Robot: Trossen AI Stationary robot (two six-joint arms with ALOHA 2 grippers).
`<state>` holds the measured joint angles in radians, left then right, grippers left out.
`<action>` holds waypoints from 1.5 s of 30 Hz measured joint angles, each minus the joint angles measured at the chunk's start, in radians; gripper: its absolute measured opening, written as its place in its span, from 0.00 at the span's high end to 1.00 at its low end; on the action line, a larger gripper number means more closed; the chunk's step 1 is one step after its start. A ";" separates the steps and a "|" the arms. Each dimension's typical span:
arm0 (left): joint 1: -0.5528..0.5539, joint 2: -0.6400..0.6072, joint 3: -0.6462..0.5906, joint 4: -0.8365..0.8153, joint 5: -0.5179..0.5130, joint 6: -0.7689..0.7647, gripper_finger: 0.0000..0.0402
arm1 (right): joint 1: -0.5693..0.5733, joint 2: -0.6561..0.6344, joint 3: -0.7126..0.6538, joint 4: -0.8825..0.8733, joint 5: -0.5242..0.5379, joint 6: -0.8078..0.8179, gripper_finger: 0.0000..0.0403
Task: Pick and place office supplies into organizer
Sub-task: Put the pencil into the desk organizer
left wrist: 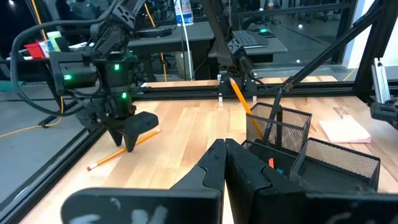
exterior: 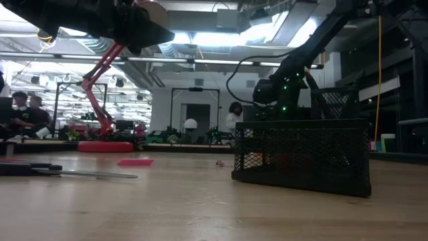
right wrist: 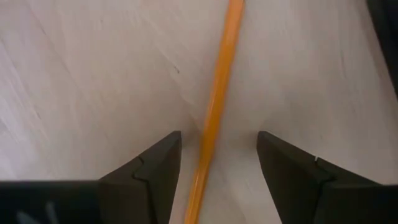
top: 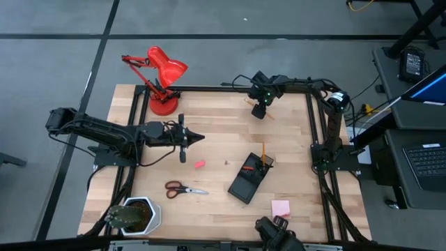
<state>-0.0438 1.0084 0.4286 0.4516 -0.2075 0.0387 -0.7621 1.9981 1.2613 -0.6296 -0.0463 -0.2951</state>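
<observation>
An orange pencil (right wrist: 217,106) lies flat on the wood near the table's far edge (top: 268,115). My right gripper (right wrist: 217,152) points down over it, open, with one finger on each side and a gap to both; it also shows in the high view (top: 260,110) and the left wrist view (left wrist: 127,134). The black mesh organizer (top: 249,178) stands on the table's right half with a pencil (left wrist: 239,96) and a dark pen leaning in it. My left gripper (top: 196,137) hovers above mid-table, shut and empty (left wrist: 225,155).
Red-handled scissors (top: 185,188) and a pink eraser piece (top: 199,164) lie on the table's near-left part. A pink sticky pad (top: 280,207) lies near the organizer. A red lamp (top: 159,77) stands at the far left corner, a potted plant (top: 136,213) at the near left.
</observation>
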 joint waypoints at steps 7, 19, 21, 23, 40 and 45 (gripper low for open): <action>0.000 0.000 0.000 -0.011 -0.003 0.000 0.99 | 0.000 0.004 0.001 -0.029 0.009 -0.003 0.49; 0.000 0.000 0.000 -0.007 -0.007 -0.014 0.99 | 0.000 0.006 -0.001 -0.045 0.014 -0.012 0.61; 0.000 0.000 0.000 -0.008 -0.007 -0.019 0.99 | 0.000 0.006 -0.001 -0.045 0.012 0.000 0.61; 0.000 0.000 0.000 -0.008 -0.008 -0.022 1.00 | 0.000 0.006 -0.001 -0.046 0.011 0.004 0.61; 0.000 0.000 0.000 -0.008 -0.008 -0.019 0.99 | 0.025 0.006 -0.002 -0.052 0.016 -0.001 0.67; 0.000 0.000 0.000 -0.008 -0.008 -0.019 0.99 | 0.026 0.006 -0.002 -0.055 0.011 -0.002 0.77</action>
<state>-0.0440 1.0084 0.4288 0.4441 -0.2153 0.0200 -0.7364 2.0037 1.2596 -0.6849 -0.0352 -0.2970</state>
